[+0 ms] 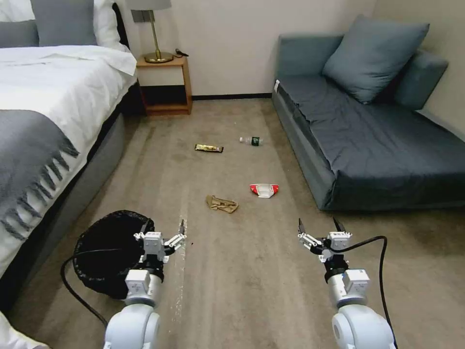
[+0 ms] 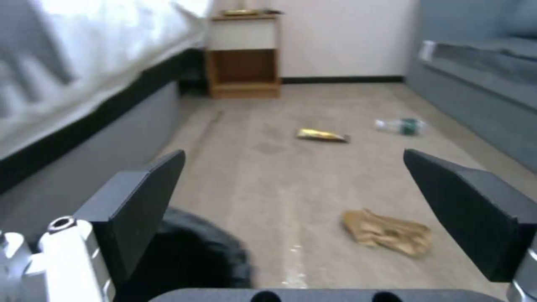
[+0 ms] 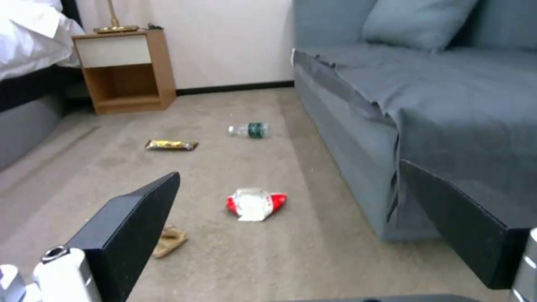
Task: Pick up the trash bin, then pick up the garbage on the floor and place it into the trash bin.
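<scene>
The trash bin (image 1: 107, 252), lined with a black bag, stands on the carpet beside the bed; its dark rim (image 2: 196, 251) shows under one finger in the left wrist view. My left gripper (image 1: 163, 229) hovers open over the bin's right edge. My right gripper (image 1: 319, 227) is open over bare carpet near the sofa's corner. Garbage lies ahead: crumpled tan paper (image 1: 222, 203) (image 2: 389, 233), a red-and-white packet (image 1: 264, 189) (image 3: 255, 204), a gold-black wrapper (image 1: 209, 148) (image 2: 321, 135) (image 3: 170, 145) and a clear bottle with a green label (image 1: 251, 141) (image 2: 402, 126) (image 3: 250, 129).
A bed (image 1: 43, 121) with a grey throw runs along the left. A blue sofa (image 1: 378, 140) lines the right. A wooden nightstand (image 1: 164, 82) with a brass lamp stands at the far wall. Carpet lies open between the bed and sofa.
</scene>
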Robot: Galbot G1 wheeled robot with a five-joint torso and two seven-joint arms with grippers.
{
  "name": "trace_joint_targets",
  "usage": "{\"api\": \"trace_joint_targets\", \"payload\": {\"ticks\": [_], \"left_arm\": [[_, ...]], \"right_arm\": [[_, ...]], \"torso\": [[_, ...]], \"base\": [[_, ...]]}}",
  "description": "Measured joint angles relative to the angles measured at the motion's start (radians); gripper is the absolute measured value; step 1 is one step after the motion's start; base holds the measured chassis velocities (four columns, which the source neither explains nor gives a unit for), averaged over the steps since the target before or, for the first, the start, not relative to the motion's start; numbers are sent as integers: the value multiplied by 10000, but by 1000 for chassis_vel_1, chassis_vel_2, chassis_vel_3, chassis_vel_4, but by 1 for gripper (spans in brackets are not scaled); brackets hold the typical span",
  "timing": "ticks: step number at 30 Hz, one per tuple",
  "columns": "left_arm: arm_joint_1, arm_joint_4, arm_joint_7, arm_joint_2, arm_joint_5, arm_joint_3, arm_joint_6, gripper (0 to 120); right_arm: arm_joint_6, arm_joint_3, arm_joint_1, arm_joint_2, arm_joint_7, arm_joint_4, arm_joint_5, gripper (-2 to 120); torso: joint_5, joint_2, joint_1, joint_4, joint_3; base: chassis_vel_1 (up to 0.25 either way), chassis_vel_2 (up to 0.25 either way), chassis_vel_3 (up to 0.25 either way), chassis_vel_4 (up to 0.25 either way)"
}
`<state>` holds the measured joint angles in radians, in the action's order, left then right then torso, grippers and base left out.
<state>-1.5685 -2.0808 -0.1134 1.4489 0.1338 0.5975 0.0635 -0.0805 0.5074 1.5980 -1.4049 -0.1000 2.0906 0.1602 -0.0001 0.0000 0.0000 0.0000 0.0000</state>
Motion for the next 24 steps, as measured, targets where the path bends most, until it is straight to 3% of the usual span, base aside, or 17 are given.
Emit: {"api": "trace_joint_targets", "payload": {"ticks": [9, 10, 13, 16, 17, 24], "left_arm": [[-388, -1587, -2311, -1006, 2657, 935, 1259, 98], [-388, -1587, -2311, -1006, 2657, 935, 1259, 98], [-546, -2235, -3250, -1419, 3742, 1319, 1770, 96], [-633, -2499, -3737, -1665, 4282, 1554, 2026, 96], [-712, -2545, -4023, -1898, 4526, 1768, 2144, 96], [-897, -2402, -4267, -2272, 4734, 1924, 2242, 95]], "right_arm": [[-1350, -715, 820, 1572, -1683, 1524, 2662, 100], [-1350, -715, 820, 1572, -1683, 1524, 2662, 100], [-1896, -1004, 1150, 2219, -2368, 2138, 3737, 100], [-1738, -1104, 1115, 2570, -2477, 2134, 4124, 100], [-1590, -1128, 924, 2693, -2498, 2024, 4223, 100], [-1281, -1196, 460, 2742, -2496, 1633, 4307, 100]], "torso": [[0, 0, 1, 0, 0], [0, 0, 1, 0, 0], [0, 0, 0, 0, 0], [-7, 0, 0, -3, -1], [6, 0, 0, -1, 0], [1, 0, 0, -1, 0]], "base": [[0, 0, 0, 0], [0, 0, 0, 0], [0, 0, 0, 0], [0, 0, 0, 0], [0, 0, 0, 0], [0, 0, 0, 0]]}}
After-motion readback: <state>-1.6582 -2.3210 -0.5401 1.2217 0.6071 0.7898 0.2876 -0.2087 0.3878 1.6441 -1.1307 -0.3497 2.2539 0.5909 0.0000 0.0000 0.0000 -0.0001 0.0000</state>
